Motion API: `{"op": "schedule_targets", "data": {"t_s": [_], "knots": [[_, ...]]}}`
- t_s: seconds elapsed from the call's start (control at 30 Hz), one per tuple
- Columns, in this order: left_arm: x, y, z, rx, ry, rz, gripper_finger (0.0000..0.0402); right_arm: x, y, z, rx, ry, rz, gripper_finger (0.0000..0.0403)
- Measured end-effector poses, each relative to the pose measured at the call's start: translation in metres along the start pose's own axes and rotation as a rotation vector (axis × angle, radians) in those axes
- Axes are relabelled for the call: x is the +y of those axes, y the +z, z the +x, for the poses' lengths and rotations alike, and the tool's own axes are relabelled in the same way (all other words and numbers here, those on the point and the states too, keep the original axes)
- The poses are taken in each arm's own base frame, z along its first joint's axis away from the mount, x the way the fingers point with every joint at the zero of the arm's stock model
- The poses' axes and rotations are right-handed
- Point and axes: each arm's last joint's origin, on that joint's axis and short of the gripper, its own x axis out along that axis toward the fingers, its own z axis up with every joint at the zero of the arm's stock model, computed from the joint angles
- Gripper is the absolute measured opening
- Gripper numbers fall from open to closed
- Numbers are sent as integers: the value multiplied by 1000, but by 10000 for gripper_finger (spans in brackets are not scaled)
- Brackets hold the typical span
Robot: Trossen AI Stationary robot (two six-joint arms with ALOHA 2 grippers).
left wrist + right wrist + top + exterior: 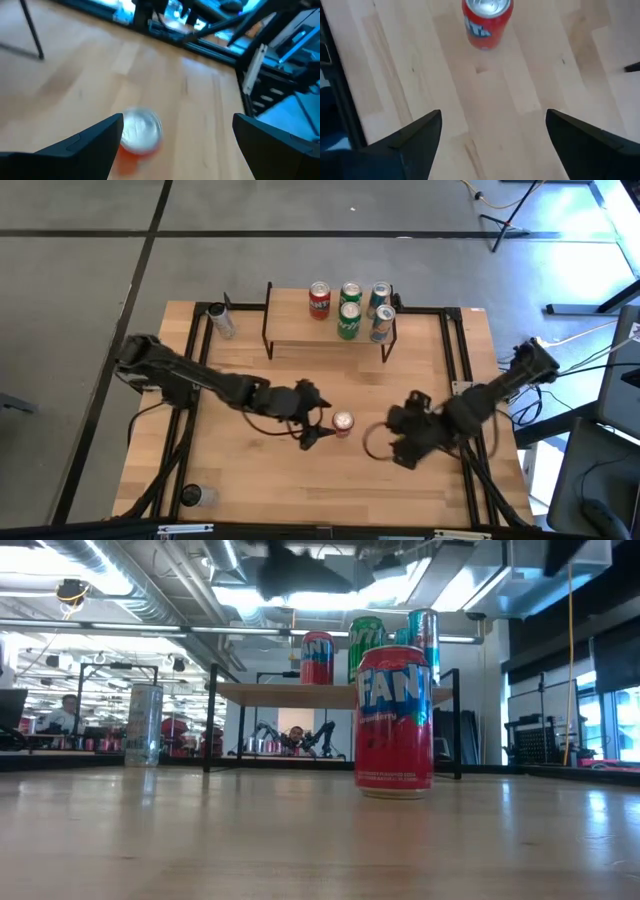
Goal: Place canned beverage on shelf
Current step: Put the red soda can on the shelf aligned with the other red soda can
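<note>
Red Fanta can (343,422) upright on worktop (250,470), mid-worktop, both pincers near it, nothing grasped.

Can stands free in front of the shelf (300,330), well apart from it, toward the worktop's near edge; the low view shows it upright in front of the shelf. Left pincer (318,423) just beside the can on its left side, fingers spread wide, released, can seen between them in the left wrist view. Right pincer (392,442) near the can on its right side, also released, fingers wide apart, can ahead of it in the right wrist view. Shelf at the far edge holds a red can (319,300), two green cans (349,310), two blue-silver cans (381,312). Silver can (221,319) at the far left corner, another can (193,496) at the near left corner.
</note>
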Motion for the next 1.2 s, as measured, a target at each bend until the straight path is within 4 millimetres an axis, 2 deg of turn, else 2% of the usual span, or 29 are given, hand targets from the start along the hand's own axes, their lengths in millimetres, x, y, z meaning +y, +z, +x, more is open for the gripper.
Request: {"op": "schedule_targets", "data": {"t_s": [0.17,0.37,0.57,0.73,0.87,1.03,1.2], "knots": [[11,-2,31,-74,6,65,363,-5,-41,5,21,-39,-10,341],[24,-25,60,-9,98,79,363,-21,-91,23,76,-53,91,342],[29,-42,76,45,124,85,363,-28,-123,39,111,23,183,342],[32,-53,85,80,125,48,360,-30,-131,43,92,17,203,342],[34,-57,89,88,138,-1,333,-31,-128,43,4,0,208,342],[43,-50,88,68,165,-83,272,-32,-125,43,-94,-25,213,342],[37,-35,87,53,101,-110,266,-31,-123,43,-168,-35,234,342]]}}
